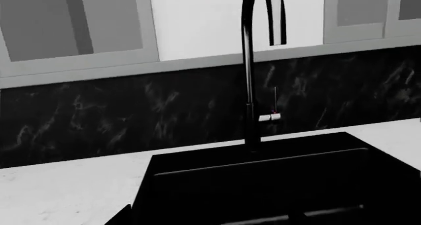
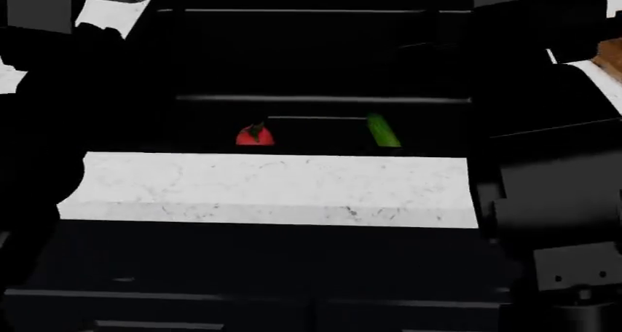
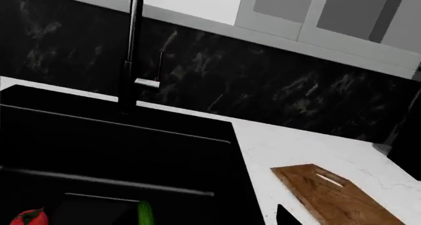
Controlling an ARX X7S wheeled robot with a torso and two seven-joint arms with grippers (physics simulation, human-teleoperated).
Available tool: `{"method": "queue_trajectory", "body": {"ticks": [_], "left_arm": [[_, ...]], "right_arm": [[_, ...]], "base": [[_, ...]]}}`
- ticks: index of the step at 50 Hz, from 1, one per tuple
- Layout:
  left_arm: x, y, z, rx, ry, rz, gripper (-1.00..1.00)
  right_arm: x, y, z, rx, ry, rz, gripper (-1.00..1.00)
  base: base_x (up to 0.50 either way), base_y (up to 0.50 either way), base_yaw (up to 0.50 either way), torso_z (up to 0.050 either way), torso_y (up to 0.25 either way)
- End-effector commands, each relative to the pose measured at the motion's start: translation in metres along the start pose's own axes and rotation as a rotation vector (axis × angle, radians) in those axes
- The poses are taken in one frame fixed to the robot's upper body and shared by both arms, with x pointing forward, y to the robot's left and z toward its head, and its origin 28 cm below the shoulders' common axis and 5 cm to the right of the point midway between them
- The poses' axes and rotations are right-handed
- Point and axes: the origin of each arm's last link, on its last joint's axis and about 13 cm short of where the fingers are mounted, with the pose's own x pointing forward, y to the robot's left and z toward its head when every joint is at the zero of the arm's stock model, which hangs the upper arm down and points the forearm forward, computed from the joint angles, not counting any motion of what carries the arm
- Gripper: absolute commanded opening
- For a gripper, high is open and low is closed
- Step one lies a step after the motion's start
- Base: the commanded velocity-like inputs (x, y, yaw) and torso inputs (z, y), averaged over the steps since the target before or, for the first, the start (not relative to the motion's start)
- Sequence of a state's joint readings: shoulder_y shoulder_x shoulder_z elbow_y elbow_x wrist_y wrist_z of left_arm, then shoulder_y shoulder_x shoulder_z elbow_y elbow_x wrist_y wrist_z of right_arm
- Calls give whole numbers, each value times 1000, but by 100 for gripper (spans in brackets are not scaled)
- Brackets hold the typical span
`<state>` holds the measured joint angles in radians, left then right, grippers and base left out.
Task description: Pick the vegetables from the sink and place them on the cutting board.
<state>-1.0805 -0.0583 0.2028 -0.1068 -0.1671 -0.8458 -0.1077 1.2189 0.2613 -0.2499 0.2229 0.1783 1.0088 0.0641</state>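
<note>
The black sink [image 2: 321, 55] holds both vegetables near its front wall. The red tomato [image 2: 255, 135] lies to the left and the green cucumber [image 2: 383, 130] to the right, about a hand's width apart. The right wrist view shows the tomato [image 3: 29, 217] and the cucumber [image 3: 145, 214] low in the sink [image 3: 98, 151], and the brown cutting board [image 3: 335, 193] on the counter beside it. The board's corner [image 2: 612, 55] shows at the head view's far right. The grippers' dark fingertips show above the counter and the sink, touching nothing.
A tall black faucet [image 1: 249, 87] [image 3: 131, 62] stands behind the sink against a dark marbled backsplash. White stone counter [image 2: 272, 186] runs along the sink's front and both sides. My black arms fill both sides of the head view.
</note>
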Motion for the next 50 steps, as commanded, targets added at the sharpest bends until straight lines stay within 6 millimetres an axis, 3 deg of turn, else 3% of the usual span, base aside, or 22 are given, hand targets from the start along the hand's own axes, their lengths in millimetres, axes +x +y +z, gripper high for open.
{"method": "queue_trajectory", "body": {"ticks": [1,11,22,30,50], "left_arm": [[22,5,-21,112,208,-4,100],[23,11,-50,172,393,-13,100],[24,17,-53,128,414,15,100],[24,24,-42,51,358,62,100],[27,26,-45,57,251,139,100]], "right_arm": [[27,-3,-19,1,329,50,100],[24,-5,-16,-44,377,72,100],[21,-3,-18,-40,406,105,100],[19,-5,-8,-28,297,69,100],[17,-7,-11,-19,307,73,100]], "base": [[500,0,0,0,0],[500,0,0,0,0],[500,0,0,0,0],[500,0,0,0,2],[500,0,0,0,1]]}}
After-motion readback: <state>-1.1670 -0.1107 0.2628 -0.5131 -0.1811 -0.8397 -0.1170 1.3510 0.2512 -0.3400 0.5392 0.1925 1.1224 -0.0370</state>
